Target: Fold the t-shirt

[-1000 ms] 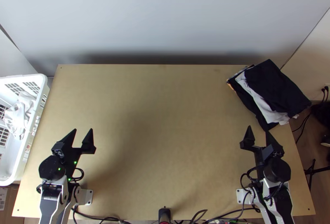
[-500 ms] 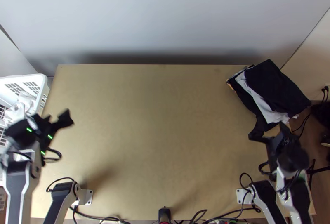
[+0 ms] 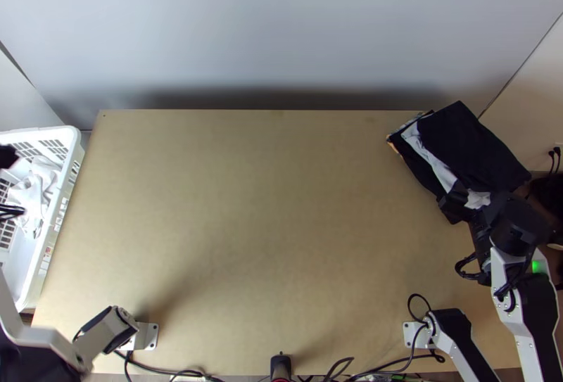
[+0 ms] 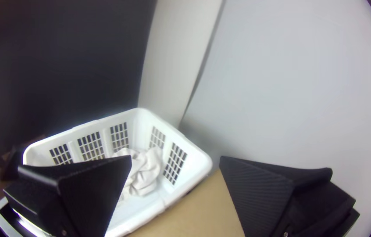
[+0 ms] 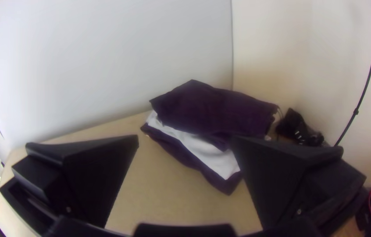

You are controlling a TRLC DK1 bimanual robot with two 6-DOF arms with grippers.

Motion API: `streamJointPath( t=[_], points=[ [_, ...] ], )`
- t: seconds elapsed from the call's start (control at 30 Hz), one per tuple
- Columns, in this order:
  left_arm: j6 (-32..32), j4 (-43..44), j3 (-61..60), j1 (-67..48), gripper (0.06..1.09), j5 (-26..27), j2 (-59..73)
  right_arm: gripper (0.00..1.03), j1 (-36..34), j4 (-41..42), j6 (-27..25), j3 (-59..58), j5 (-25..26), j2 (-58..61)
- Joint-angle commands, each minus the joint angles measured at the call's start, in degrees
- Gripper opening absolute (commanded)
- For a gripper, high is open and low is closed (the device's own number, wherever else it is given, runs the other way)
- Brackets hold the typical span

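Observation:
In the top view, my left gripper (image 3: 7, 157) is partly cut off at the left edge, over the white basket (image 3: 42, 133). Bunched white cloth (image 3: 32, 195) lies in that basket. My left gripper (image 4: 176, 156) is open in the left wrist view, with the white cloth (image 4: 144, 171) beyond its fingers. At the table's right, my right gripper (image 3: 473, 202) is by the near end of a stack of folded dark and white garments (image 3: 468, 146). The right wrist view has my right gripper (image 5: 186, 137) open, nothing between its fingers, and the stack (image 5: 220, 109) farther off.
The wooden table (image 3: 267, 206) has a pale wall (image 3: 281, 30) behind it. Black cables (image 3: 352, 375) run along its near edge. Dark items (image 5: 297, 127) and a thin pole (image 5: 365, 83) stand beyond the stack.
My left gripper has swung left from the table to over the basket. My right gripper has moved right and up the picture, to the stack's near end. Basket and stack have stayed put.

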Motion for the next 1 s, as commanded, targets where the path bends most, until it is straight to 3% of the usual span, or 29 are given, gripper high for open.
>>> streamJointPath(
  t=[0.0,0.37,0.6,0.97],
  points=[
    [2.2,3.4,4.7,11.2,1.04,-0.8,13.5,0.98,-0.5,-2.7,2.8,1.4,-1.5,0.1],
    [4.0,2.6,9.9,13.5,1.04,-1.9,32.4,0.98,1.0,-4.8,0.0,1.2,-3.0,2.6],
    [5.0,-7.7,24.3,13.1,1.04,-1.9,51.1,0.98,1.1,-7.6,-0.4,4.7,-2.9,4.3],
    [9.8,-7.3,43.0,10.7,1.04,-1.9,70.8,0.98,0.8,-15.4,-0.7,12.5,-3.2,7.8]
  ],
)
